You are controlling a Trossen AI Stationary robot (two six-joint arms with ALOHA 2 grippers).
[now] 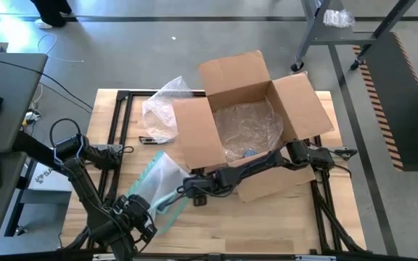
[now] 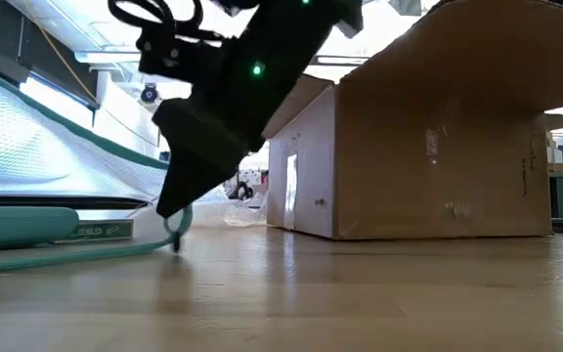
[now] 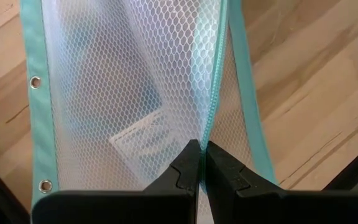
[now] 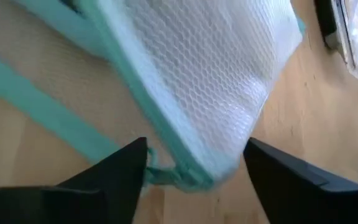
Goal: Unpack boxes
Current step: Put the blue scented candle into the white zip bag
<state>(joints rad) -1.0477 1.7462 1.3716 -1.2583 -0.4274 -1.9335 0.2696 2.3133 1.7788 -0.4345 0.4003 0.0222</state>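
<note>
The box [image 1: 251,119] sits open at the far middle of the desk [image 1: 267,228], flaps spread outward, with clear wrap [image 1: 249,127] lying inside it. In the low view the box [image 2: 428,156] stands flat on the desk, a flap jutting out above.

A mesh pouch [image 1: 154,181] with a teal edge lies on the desk in front of the box's left corner. A crumpled sheet of bubble wrap [image 1: 162,109] rests just beside the box on its left.

The left end effector [image 1: 147,210] is at the near left of the desk, at the pouch's near end. In the left wrist view its fingers [image 3: 185,171] are pressed together on the pouch's teal zipper line.

The right arm reaches across in front of the box, and the right end effector [image 1: 187,190] is at the pouch's right edge. In the right wrist view its fingers [image 4: 126,165] stand wide apart with the pouch's teal-edged corner [image 4: 191,171] between them, gripping nothing.
</note>
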